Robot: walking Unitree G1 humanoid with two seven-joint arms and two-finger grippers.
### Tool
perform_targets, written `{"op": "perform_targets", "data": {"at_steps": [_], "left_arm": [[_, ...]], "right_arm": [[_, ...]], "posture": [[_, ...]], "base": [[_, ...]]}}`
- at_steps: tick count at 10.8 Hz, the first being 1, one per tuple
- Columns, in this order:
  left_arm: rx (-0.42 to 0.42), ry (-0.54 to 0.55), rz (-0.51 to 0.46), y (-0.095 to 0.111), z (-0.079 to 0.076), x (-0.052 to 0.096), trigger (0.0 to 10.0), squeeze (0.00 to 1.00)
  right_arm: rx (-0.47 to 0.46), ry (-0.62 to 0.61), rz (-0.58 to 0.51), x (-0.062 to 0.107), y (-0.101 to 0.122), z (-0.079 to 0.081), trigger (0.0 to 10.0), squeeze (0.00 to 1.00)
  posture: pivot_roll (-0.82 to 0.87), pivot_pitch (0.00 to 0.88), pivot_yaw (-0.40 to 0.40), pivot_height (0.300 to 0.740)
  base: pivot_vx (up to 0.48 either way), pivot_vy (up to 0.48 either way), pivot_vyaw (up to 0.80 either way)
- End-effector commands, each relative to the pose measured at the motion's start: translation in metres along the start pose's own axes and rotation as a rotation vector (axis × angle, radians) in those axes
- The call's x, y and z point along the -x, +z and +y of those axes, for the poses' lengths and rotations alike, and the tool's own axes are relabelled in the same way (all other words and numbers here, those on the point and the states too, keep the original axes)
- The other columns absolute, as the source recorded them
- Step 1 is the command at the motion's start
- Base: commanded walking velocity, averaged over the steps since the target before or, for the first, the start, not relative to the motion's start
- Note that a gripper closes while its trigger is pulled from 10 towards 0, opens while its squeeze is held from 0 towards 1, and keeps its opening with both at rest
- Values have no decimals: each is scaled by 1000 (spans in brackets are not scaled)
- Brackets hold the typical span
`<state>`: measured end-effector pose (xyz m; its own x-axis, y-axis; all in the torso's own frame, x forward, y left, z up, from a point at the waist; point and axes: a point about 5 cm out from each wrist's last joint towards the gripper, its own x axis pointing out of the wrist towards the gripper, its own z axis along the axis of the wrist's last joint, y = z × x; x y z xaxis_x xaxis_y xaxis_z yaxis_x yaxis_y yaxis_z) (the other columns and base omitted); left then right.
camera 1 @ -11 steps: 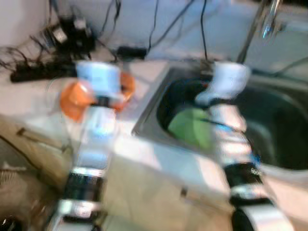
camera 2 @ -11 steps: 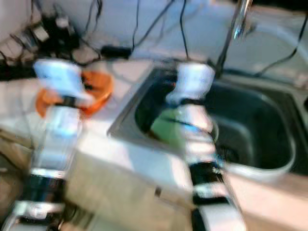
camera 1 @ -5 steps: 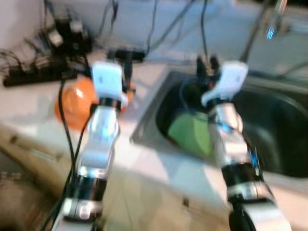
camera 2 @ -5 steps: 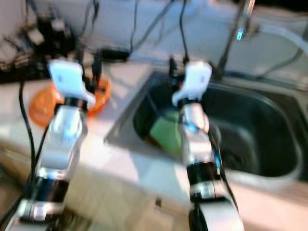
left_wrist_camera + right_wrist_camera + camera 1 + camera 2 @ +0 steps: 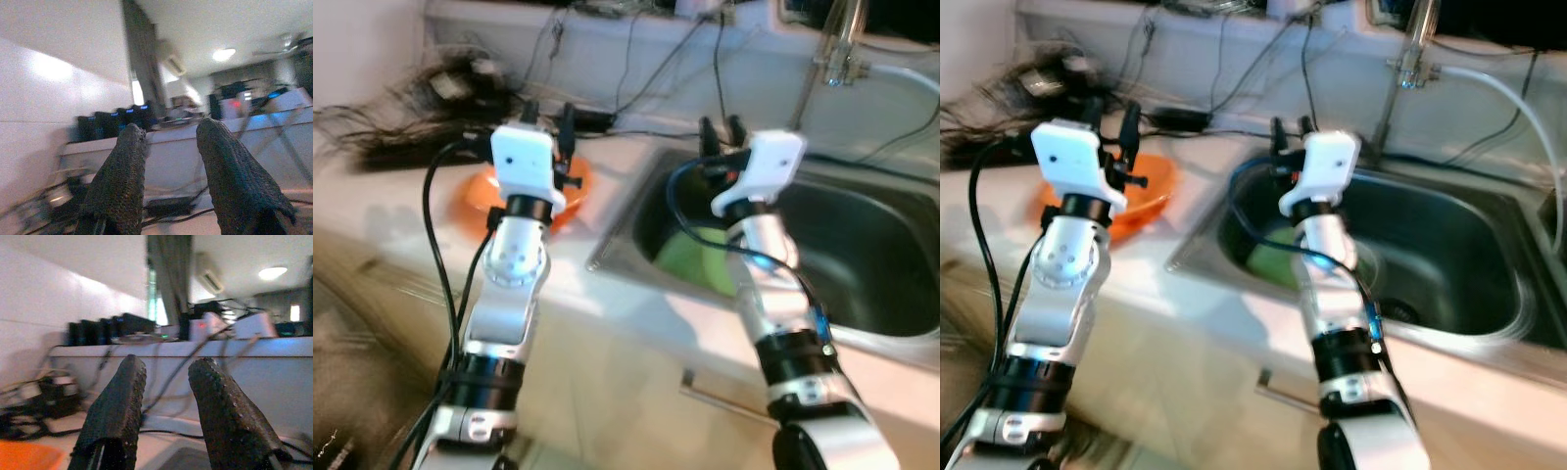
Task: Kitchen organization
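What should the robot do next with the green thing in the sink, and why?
Probably lower the right gripper into the sink toward the green item. Its fingers are open, empty, raised above the sink's far-left part. The left gripper hangs open above the orange bowl.

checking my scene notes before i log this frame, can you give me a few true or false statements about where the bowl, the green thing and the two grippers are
1. The orange bowl sits on the counter to the left of the sink. True.
2. The green item lies on the counter beside the bowl. False: it is inside the sink basin.
3. The left gripper is shut on the bowl. False: its fingers are apart and hold nothing, raised above the bowl.
4. The right gripper is open and empty, up over the sink's left part. True.
5. A faucet stands behind the sink. True.
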<state>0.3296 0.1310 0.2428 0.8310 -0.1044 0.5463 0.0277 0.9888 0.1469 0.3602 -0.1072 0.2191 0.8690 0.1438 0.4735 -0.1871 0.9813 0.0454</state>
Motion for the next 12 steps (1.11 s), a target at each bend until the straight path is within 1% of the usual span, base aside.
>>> {"op": "perform_targets", "data": {"at_steps": [1,5,6,7,8,9,10,11,12], "left_arm": [[1,-8,12,-1,2,-1,10000,0],[-16,1,25,-4,7,0,10000,0],[-39,4,37,-5,12,-1,10000,0],[-83,-11,75,-11,19,-2,10000,0],[-162,-41,152,-21,32,-1,10000,0],[-179,-40,167,-23,36,0,10000,0],[-218,-58,211,-28,39,3,10000,0],[-270,-85,257,-35,43,6,10000,0],[-317,-90,297,-40,50,9,10000,0]], "right_arm": [[-7,7,-4,-2,2,2,10000,0],[-2,13,3,-3,1,2,10000,0],[-2,16,7,-3,1,3,10000,0],[-2,20,10,-3,0,4,10000,0],[-2,23,12,-3,0,5,10000,0],[-1,24,14,-3,-1,5,10000,0],[1,29,21,-3,-2,5,10000,0],[2,36,28,-3,-3,7,10000,0],[2,42,31,-3,-3,7,10000,0]], "posture": [[208,19,1,740],[207,21,-5,740],[207,21,-5,740],[209,17,-4,740],[210,14,-3,740],[209,12,-2,740],[210,12,-4,740],[212,8,-5,740],[213,6,-7,740]], "base": [[0,0,0],[0,0,0],[0,0,0],[0,0,0],[0,0,0],[0,0,0],[0,0,0],[0,0,0],[0,0,0]]}}
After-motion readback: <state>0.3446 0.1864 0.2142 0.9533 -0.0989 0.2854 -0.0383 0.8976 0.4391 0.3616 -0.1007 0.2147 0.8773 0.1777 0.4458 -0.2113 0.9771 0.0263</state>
